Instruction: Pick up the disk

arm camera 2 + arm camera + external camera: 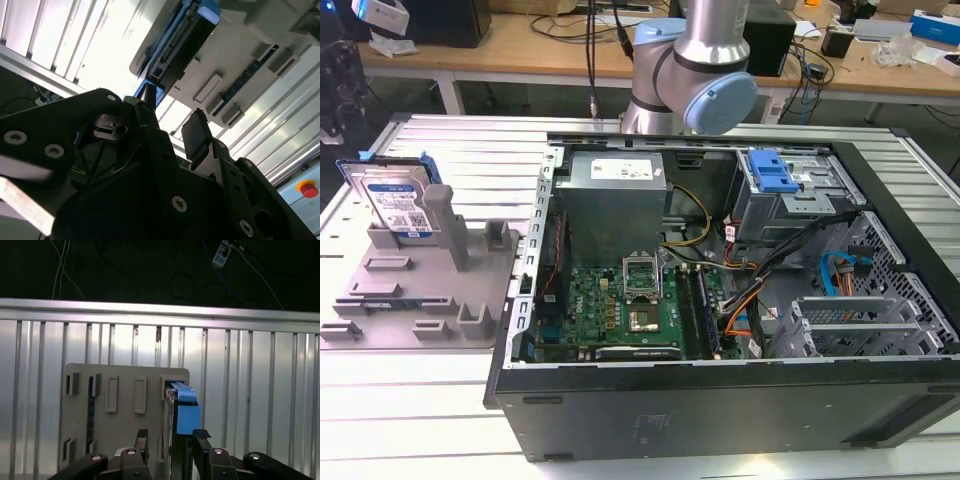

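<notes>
The disk (392,200) stands on edge in a slot at the far corner of the grey fixture tray (420,300), at the exterior view's left, its blue-and-white label showing and blue rails on its sides. In the first wrist view I look down on the disk's (181,410) blue upper edge, and my gripper (171,440) is open, with its left black finger well clear of that edge and its right one close up against it in the view. In the second wrist view the disk (180,40) lies beyond the open gripper (172,120), and nothing is between the fingers.
An open computer case (720,300) with its motherboard, cables and a blue drive-bay bracket (772,170) fills the table's middle and right. My arm (690,80) rises behind it. The tray has upright posts (448,225) beside the disk. A red button (307,189) sits at the table's edge.
</notes>
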Robot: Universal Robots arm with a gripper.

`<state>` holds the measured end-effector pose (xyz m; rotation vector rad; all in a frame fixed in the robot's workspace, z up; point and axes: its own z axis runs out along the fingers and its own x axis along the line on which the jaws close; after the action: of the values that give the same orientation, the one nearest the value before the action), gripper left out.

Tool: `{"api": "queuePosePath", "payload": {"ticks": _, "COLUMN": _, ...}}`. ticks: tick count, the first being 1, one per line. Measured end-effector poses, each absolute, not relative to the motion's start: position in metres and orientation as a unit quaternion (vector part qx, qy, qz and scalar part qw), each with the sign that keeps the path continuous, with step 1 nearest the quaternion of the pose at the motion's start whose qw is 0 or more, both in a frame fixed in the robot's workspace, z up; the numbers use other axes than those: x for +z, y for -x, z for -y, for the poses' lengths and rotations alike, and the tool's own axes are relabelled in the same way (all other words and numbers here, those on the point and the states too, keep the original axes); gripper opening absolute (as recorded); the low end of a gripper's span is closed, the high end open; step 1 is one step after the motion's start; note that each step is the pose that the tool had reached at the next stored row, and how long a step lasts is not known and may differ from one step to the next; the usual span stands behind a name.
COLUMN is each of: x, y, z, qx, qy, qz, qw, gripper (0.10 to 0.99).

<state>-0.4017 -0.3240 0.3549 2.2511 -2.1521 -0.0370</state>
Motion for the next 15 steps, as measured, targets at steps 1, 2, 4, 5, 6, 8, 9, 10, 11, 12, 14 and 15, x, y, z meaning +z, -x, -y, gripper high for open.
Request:
{"api": "queuePosePath", "payload": {"ticks": 1, "x": 0.3539, "y": 0.4050, "z": 0.3229, "qx": -0.012, "qy": -0.723, "qz": 0.691, "qw": 0.013, "gripper": 0.482}}
{"api": "queuePosePath", "payload": {"ticks": 2, "x": 0.3530, "y": 0.4072, "z": 0.3228, "qx": -0.012, "qy": -0.723, "qz": 0.691, "qw": 0.013, "gripper": 0.482}}
{"api": "queuePosePath", "payload": {"ticks": 4, "x": 0.3515, "y": 0.4092, "z": 0.3228, "qx": -0.010, "qy": -0.723, "qz": 0.690, "qw": 0.015, "gripper": 0.482}}
{"api": "queuePosePath", "payload": {"ticks": 5, "x": 0.3514, "y": 0.4092, "z": 0.3224, "qx": -0.010, "qy": -0.723, "qz": 0.690, "qw": 0.015, "gripper": 0.482}}
{"api": "queuePosePath", "payload": {"ticks": 6, "x": 0.3513, "y": 0.4092, "z": 0.3219, "qx": -0.010, "qy": -0.723, "qz": 0.690, "qw": 0.015, "gripper": 0.482}}
{"api": "queuePosePath", "payload": {"ticks": 8, "x": 0.3507, "y": 0.4092, "z": 0.3195, "qx": -0.010, "qy": -0.723, "qz": 0.690, "qw": 0.015, "gripper": 0.482}}
{"api": "queuePosePath", "payload": {"ticks": 9, "x": 0.3505, "y": 0.4092, "z": 0.3183, "qx": -0.010, "qy": -0.723, "qz": 0.690, "qw": 0.015, "gripper": 0.482}}
{"api": "queuePosePath", "payload": {"ticks": 10, "x": 0.3502, "y": 0.4092, "z": 0.3170, "qx": -0.010, "qy": -0.723, "qz": 0.690, "qw": 0.015, "gripper": 0.482}}
{"api": "queuePosePath", "payload": {"ticks": 11, "x": 0.3495, "y": 0.4093, "z": 0.3158, "qx": -0.010, "qy": -0.723, "qz": 0.690, "qw": 0.015, "gripper": 0.482}}
{"api": "queuePosePath", "payload": {"ticks": 12, "x": 0.3486, "y": 0.4092, "z": 0.3158, "qx": -0.010, "qy": -0.723, "qz": 0.690, "qw": 0.015, "gripper": 0.482}}
{"api": "queuePosePath", "payload": {"ticks": 14, "x": 0.3467, "y": 0.4092, "z": 0.3157, "qx": -0.010, "qy": -0.723, "qz": 0.690, "qw": 0.015, "gripper": 0.482}}
{"api": "queuePosePath", "payload": {"ticks": 15, "x": 0.3452, "y": 0.4092, "z": 0.3156, "qx": -0.010, "qy": -0.723, "qz": 0.690, "qw": 0.015, "gripper": 0.482}}
